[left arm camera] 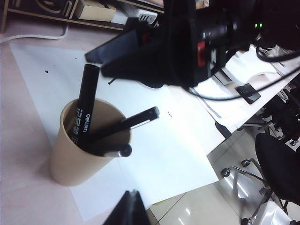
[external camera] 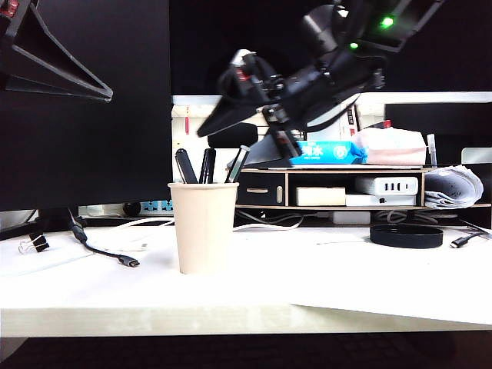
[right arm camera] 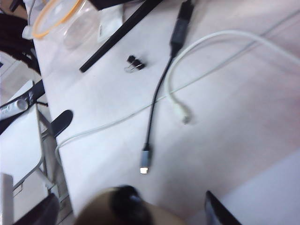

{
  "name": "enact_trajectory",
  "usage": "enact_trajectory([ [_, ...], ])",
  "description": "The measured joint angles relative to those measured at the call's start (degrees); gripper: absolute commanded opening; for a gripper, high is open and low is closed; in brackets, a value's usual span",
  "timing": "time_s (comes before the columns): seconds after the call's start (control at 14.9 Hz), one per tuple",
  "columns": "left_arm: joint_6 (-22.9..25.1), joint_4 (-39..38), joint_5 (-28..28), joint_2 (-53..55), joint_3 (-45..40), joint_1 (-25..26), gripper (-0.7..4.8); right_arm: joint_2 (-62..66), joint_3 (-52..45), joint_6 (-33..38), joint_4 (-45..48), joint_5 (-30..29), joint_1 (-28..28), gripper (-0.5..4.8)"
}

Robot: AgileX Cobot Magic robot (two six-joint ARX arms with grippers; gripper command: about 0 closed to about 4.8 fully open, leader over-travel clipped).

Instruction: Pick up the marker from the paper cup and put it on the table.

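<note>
The beige paper cup (external camera: pixel 204 227) stands on the white table (external camera: pixel 323 284) with three dark pens in it. The broad black marker is the left one, beside a slimmer black pen and a grey-ended one. In the left wrist view the marker (left arm camera: pixel 119 151) leans on the cup (left arm camera: pixel 70 159) rim. My right gripper (external camera: pixel 223 148) hangs open just above the pen tops, holding nothing. Its own view shows the blurred cup (right arm camera: pixel 98 213) and a dark pen top between the spread fingers (right arm camera: pixel 218 213). My left gripper (external camera: pixel 108 94) is shut and empty, high at the far left.
A black USB cable (external camera: pixel 108 254), a white cable (right arm camera: pixel 187 70) and a binder clip (external camera: pixel 32 244) lie left of the cup. A wooden shelf (external camera: pixel 338 188) with a tissue pack stands behind. A black round object (external camera: pixel 406 235) sits at the right. White paper (left arm camera: pixel 154 154) lies under the cup.
</note>
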Motion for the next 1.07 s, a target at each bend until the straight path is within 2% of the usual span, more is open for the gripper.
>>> enact_trajectory([
  [0.27,-0.02,0.0,0.0,0.0,0.0,0.0,-0.05,0.79,-0.02,-0.57,0.66,2.43,2.19,3.63],
  [0.34,-0.02,0.0,0.0,0.0,0.0,0.0,-0.05,0.79,-0.02,-0.57,0.72,2.6,2.12,2.92],
  [0.4,-0.02,0.0,0.0,0.0,0.0,0.0,-0.05,0.79,-0.02,-0.55,0.85,4.39,1.92,2.43],
  [0.47,-0.02,0.0,0.0,0.0,0.0,0.0,-0.05,0.79,-0.02,-0.57,0.85,4.57,1.95,2.17],
  [0.67,-0.02,0.0,0.0,0.0,0.0,0.0,-0.05,0.79,-0.02,-0.61,0.9,4.59,2.03,1.87],
  [0.74,-0.02,0.0,0.0,0.0,0.0,0.0,-0.05,0.79,-0.02,-0.59,0.87,4.57,2.01,1.37],
  [0.81,-0.02,0.0,0.0,0.0,0.0,0.0,-0.05,0.79,-0.02,-0.59,0.87,4.59,1.99,1.33],
  [0.87,-0.02,0.0,0.0,0.0,0.0,0.0,-0.05,0.79,-0.02,-0.68,0.9,4.57,2.01,0.99],
  [1.07,0.04,0.0,0.0,0.0,0.0,0.0,-0.05,0.81,-0.02,-0.74,0.87,4.55,1.99,0.89],
])
